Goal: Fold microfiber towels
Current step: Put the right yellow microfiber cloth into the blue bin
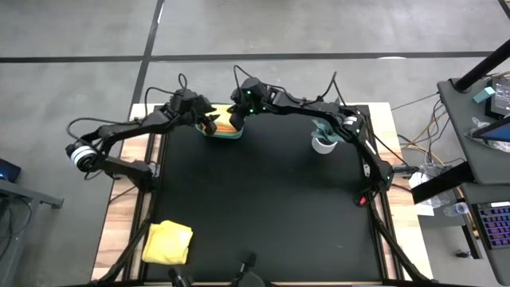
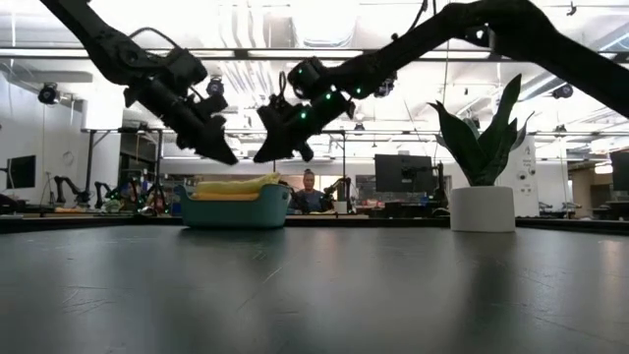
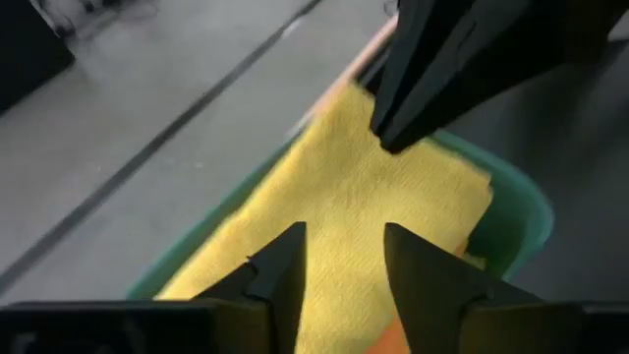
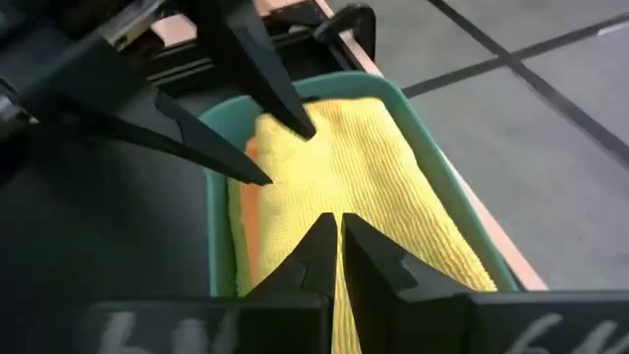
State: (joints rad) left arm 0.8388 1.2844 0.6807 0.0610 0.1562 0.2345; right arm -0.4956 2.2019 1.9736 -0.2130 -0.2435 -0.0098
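Note:
A teal bin [image 1: 225, 135] stands at the far edge of the black mat [image 1: 263, 207]. A yellow towel [image 4: 373, 167] lies on top of the stack in it, with an orange towel [image 4: 248, 211] showing beneath. My left gripper [image 3: 344, 256] is open and hovers just above the yellow towel [image 3: 344, 187]. My right gripper [image 4: 339, 236] is shut and hovers above the same towel, facing the left one [image 4: 287, 155]. In the low view both grippers, left [image 2: 224, 154] and right [image 2: 267, 152], stand clear above the bin [image 2: 236, 211]. Another yellow towel [image 1: 167, 241] lies folded at the near left corner.
A potted green plant [image 1: 325, 137] in a white pot stands at the mat's far right, beside the right arm. The mat's middle and near right are bare. A person sits far behind the table in the low view [image 2: 311, 192].

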